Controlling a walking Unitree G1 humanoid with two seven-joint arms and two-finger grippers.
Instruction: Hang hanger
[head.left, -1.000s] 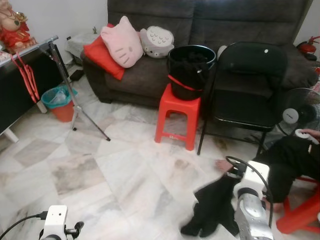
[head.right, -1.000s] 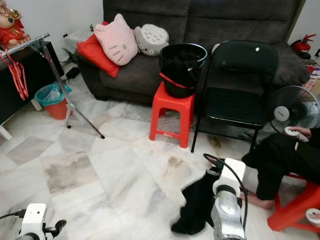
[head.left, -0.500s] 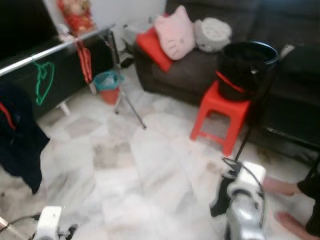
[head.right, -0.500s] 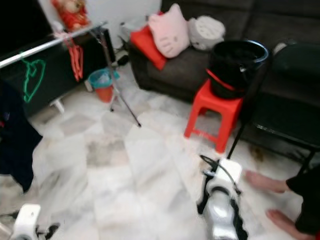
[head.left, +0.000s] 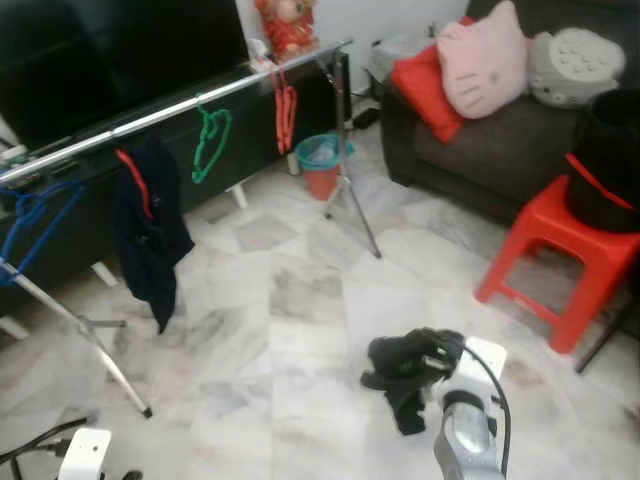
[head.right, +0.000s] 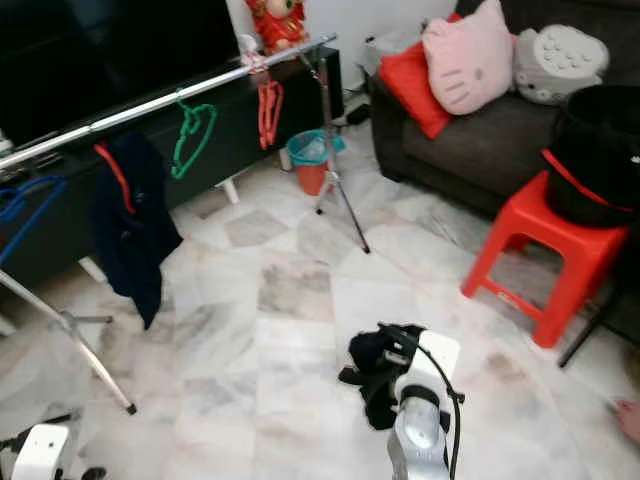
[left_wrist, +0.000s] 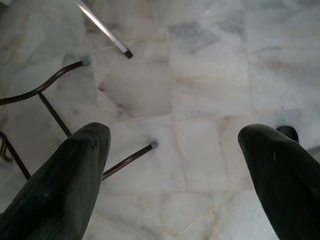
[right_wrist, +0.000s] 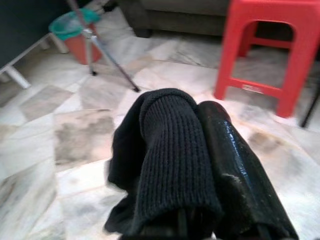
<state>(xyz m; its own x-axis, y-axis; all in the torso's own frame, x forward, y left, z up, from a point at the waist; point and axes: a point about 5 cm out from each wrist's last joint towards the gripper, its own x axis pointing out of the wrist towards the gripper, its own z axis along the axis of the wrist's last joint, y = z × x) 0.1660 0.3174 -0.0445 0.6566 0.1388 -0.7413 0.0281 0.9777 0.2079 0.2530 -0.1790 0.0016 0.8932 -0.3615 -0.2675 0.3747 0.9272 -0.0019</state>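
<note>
Silver metal, the clothes rail (head.left: 180, 105) is my landmark: it runs across the room in front of the dark TV cabinet, and everything I care about sits relative to it. At its near, left end a blue hanger (head.left: 30, 215) is hooked on. Further along the rail a dark navy garment (head.left: 148, 235) hangs on a red hanger (head.left: 133, 180), then comes an empty green hanger (head.left: 210, 140), and at the far end a bunch of red hangers (head.left: 286, 105). Past that far end stands an orange-red bin with a teal liner (head.left: 322, 165).

My left pincer (left_wrist: 177, 170) points down at the marble floor (head.left: 290, 300) beside the rail's stand leg, its two fingers spread wide with nothing between them.

To the right, well apart from the rail, my right pincer (right_wrist: 200, 165) is clamped on a black knitted garment (head.left: 408, 365), which droops in folds over the floor. I cannot make out a hanger inside that bundle; if there is one, the cloth hides it.

I judge the task as only begun: the garment is in hand and I face the rail, but nothing from this load is on it yet. What is left is to close the gap to the rail, lift the right arm to bar height, and hook on, probably in the free stretch between the navy garment and the green hanger.
</note>
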